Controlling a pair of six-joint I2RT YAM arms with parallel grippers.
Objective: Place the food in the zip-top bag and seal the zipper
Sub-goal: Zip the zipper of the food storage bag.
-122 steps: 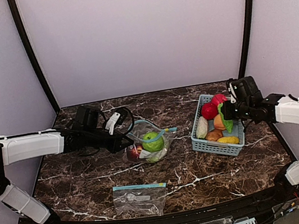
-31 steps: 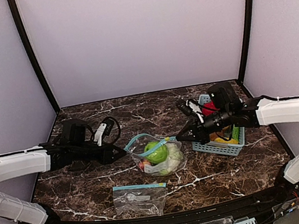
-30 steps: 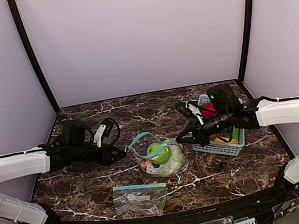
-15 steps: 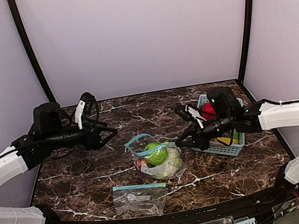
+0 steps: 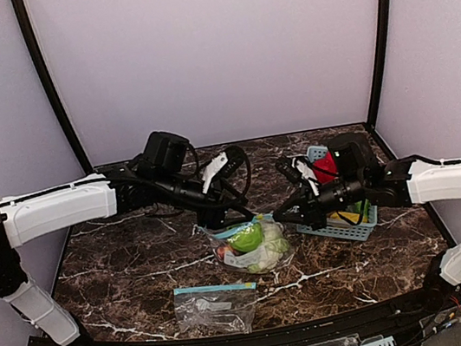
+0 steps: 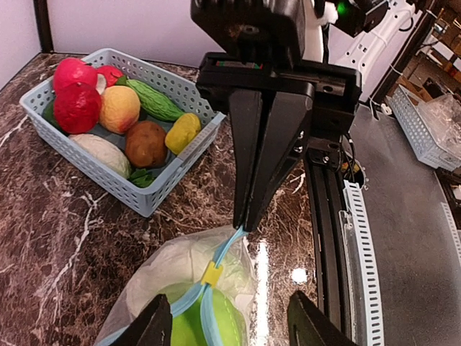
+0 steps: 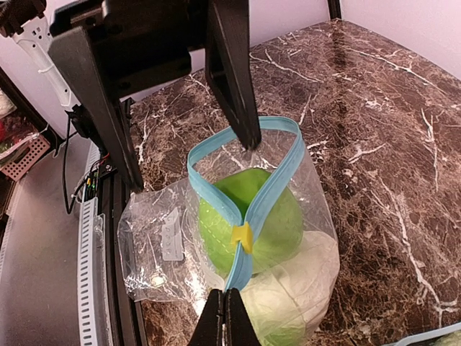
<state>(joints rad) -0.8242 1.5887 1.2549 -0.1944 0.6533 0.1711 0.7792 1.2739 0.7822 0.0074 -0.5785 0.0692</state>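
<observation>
Swung in from the left edge, the left gripper [image 5: 235,213] hangs over the zip-top bag [image 5: 251,247] at centre, fingers apart, holding nothing. The right gripper [image 7: 229,317] is pinched together on the zipper [image 7: 241,238], with the green apple [image 7: 266,213] and cauliflower [image 7: 288,288] just beyond. The left wrist view shows the blue basket [image 6: 155,191], upper left.

readable text: you will find none in any view.
zip-top bag [image 7: 166,245]: a pale printed patch on its clear side, too blurred for you to make out.
spare bag [image 5: 217,308]: a small white mark under its blue strip, too small for you to read.
</observation>
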